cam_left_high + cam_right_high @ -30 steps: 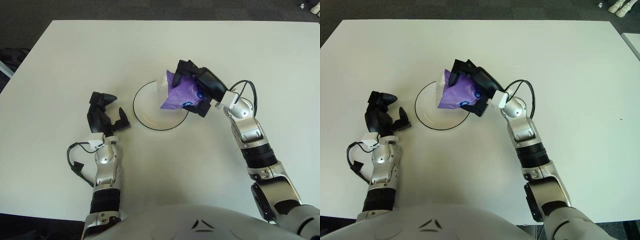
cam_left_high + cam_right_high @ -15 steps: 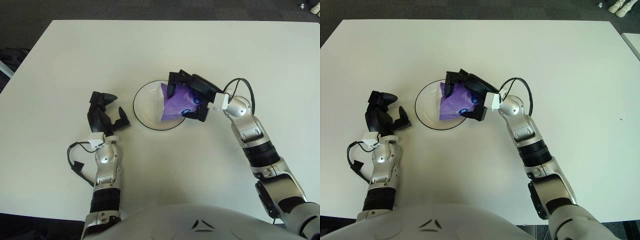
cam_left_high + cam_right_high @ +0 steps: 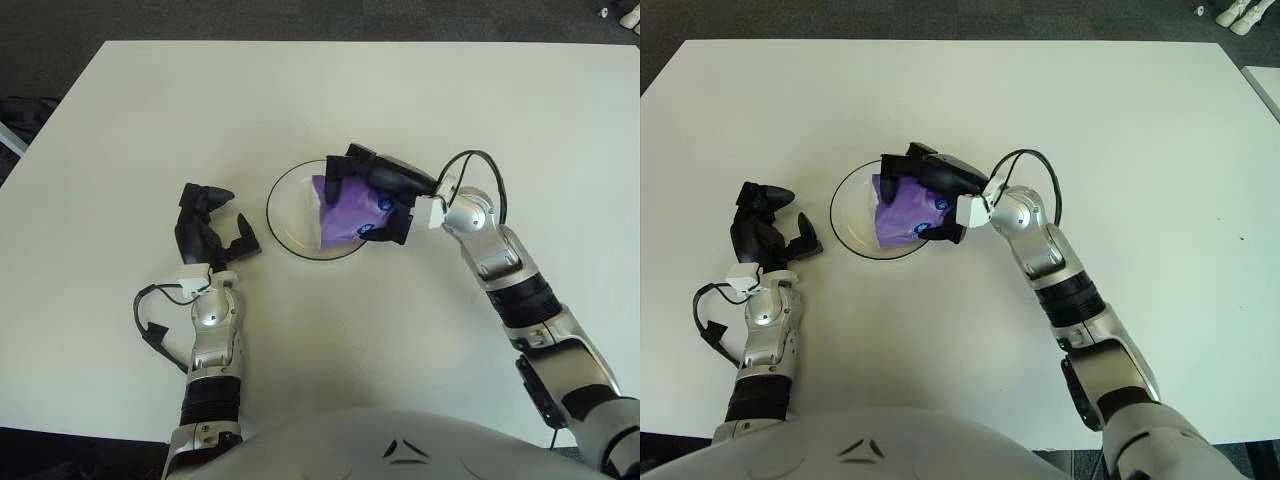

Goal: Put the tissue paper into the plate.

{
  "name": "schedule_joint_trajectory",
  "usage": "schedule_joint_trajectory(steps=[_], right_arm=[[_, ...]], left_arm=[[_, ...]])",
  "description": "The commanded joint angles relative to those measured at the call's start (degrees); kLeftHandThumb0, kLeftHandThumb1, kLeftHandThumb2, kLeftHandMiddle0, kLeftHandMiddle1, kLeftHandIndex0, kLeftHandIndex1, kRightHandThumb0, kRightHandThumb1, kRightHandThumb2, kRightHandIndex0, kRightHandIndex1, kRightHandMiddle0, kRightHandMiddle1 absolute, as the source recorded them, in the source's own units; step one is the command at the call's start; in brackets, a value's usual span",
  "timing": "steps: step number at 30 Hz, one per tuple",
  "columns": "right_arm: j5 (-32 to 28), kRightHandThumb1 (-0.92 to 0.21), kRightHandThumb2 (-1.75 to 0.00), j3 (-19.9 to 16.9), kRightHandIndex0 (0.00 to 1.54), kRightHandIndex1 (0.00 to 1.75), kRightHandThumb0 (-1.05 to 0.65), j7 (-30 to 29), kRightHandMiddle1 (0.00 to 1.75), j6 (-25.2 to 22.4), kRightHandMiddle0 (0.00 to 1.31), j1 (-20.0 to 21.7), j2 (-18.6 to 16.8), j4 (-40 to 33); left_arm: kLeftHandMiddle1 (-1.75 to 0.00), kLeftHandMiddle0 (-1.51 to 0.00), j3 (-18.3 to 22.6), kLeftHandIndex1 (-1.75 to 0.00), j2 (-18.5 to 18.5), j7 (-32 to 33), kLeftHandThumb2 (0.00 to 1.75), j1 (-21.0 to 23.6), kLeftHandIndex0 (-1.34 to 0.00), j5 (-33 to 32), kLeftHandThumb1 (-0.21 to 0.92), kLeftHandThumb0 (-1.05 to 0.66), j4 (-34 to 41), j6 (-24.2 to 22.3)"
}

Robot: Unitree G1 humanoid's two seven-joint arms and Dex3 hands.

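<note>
A purple and white tissue packet [image 3: 345, 207] lies over the right part of a clear glass plate [image 3: 285, 213] in the middle of the white table. My right hand [image 3: 372, 196] is shut on the packet, its black fingers [image 3: 345, 165] curled over the top and the near side. The packet seems to rest low in the plate. My left hand [image 3: 208, 228] hangs open and empty just left of the plate, a little apart from its rim.
The white table [image 3: 320, 100] stretches wide on all sides of the plate. Dark floor lies beyond its far edge. A black cable [image 3: 480, 170] loops off my right wrist.
My right hand has carried the packet left and down, from above the plate's right rim into the plate. The left hand has not moved.
</note>
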State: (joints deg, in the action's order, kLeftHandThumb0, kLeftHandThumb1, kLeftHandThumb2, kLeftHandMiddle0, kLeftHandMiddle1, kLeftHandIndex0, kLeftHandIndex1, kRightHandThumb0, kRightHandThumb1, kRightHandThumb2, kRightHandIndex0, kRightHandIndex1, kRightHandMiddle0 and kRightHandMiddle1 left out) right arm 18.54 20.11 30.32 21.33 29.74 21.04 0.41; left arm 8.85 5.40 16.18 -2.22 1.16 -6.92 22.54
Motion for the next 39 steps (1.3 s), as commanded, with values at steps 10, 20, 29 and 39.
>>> schedule_joint_trajectory(steps=[10,20,29,39], right_arm=[[5.51,-0.56,-0.66,0.07,0.0,0.0,-0.98,-5.28,0.01,8.44,0.0,0.76,1.99,3.49],[4.81,-0.58,-0.59,-0.23,0.0,0.0,-1.05,-4.32,0.0,7.2,0.0,1.03,1.95,2.27],[1.8,-0.62,-0.53,-0.88,0.0,0.0,-1.05,-2.77,0.0,6.8,0.0,1.18,1.7,2.18],[-2.39,-0.63,-0.51,-1.35,0.0,0.0,-1.05,-1.94,0.0,7.75,0.0,1.18,1.28,2.74]], left_arm=[[-1.75,-0.86,-0.14,-1.75,0.83,0.39,1.72,-4.58,-0.64,0.74,-0.02,-0.01,-5.04,-2.75],[-1.75,-0.87,-0.42,-1.75,0.57,0.14,1.72,-4.72,-0.64,1.12,-0.03,-0.01,-5.21,-2.5],[-1.75,-0.89,-0.41,-1.73,0.69,-0.3,1.74,-4.62,-0.67,0.47,-0.06,-0.01,-5.44,-2.05],[-1.75,-0.88,-0.28,-1.73,0.99,-0.43,1.74,-4.39,-0.67,-0.18,-0.05,-0.01,-5.55,-1.9]])
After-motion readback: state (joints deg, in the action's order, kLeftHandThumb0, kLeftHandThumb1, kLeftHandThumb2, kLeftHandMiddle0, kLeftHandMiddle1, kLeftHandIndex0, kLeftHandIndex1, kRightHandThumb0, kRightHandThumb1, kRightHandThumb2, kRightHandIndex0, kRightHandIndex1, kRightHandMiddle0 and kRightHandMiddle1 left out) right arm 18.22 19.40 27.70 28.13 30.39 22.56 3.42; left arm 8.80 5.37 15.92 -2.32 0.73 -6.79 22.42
